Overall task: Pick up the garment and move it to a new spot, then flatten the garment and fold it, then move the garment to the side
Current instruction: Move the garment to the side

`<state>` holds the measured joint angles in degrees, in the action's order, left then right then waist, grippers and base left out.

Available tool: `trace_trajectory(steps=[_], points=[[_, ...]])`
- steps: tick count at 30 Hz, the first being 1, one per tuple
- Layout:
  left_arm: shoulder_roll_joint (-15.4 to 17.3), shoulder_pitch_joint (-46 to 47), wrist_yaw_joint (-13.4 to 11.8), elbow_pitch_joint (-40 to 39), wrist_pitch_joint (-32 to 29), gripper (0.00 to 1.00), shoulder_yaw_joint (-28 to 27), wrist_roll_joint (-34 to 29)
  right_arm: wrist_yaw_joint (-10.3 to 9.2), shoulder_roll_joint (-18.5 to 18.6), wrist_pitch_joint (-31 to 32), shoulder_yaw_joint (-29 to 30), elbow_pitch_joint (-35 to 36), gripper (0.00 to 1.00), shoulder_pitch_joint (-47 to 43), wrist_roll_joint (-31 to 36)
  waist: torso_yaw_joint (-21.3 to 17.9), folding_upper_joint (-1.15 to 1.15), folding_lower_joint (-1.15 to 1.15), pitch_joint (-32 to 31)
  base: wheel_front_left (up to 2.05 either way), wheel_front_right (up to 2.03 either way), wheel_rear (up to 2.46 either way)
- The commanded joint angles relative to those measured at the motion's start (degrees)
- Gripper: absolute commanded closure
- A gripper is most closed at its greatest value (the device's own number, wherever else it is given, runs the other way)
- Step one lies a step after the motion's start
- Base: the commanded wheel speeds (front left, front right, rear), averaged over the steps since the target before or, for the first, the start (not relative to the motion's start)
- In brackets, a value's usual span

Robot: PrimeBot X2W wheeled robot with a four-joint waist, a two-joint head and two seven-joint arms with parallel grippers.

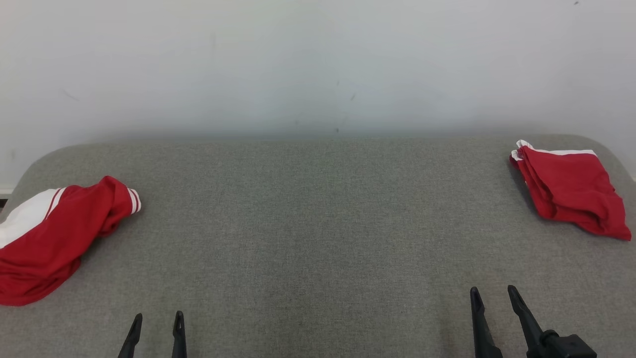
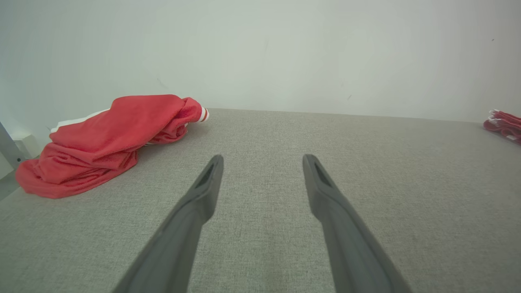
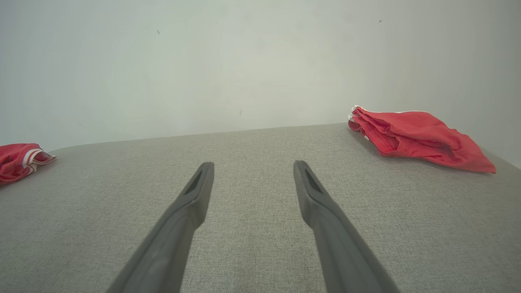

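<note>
the grey fabric-covered table (image 1: 318, 223) spans the head view below a pale wall. at its left edge lies the crumpled red garment (image 1: 49, 238) with white stripes, unfolded; at the far right corner sits a second red garment (image 1: 571, 191), seemingly folded. the left gripper (image 1: 158, 315) and right gripper (image 1: 493, 289) are near the front edge, each with fingers spread apart and empty. the pick-up looks not yet begun. the next move likely calls for the left arm to reach sideways and pinch a bunched fold of the heap. no brand, label or writing is readable
</note>
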<state>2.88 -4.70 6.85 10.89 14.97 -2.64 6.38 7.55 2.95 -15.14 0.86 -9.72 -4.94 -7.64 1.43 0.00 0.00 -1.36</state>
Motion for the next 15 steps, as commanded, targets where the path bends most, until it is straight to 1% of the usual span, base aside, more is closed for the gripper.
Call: trace_trajectory(steps=[1,15], points=[[-0.01,-0.56,0.05,-0.15,0.16,0.00,-0.15,-0.41,-0.14,-0.15,-0.13,-0.06,-0.07,0.00,-0.52,-0.41,-0.14,0.00,0.00,0.05,0.00,0.00,0.00],[-0.01,-0.18,0.13,0.03,0.16,0.00,-0.46,-0.83,-0.14,-0.15,-0.13,0.17,-0.31,0.00,-0.75,-0.50,0.08,0.00,0.00,0.29,0.00,0.00,0.00]])
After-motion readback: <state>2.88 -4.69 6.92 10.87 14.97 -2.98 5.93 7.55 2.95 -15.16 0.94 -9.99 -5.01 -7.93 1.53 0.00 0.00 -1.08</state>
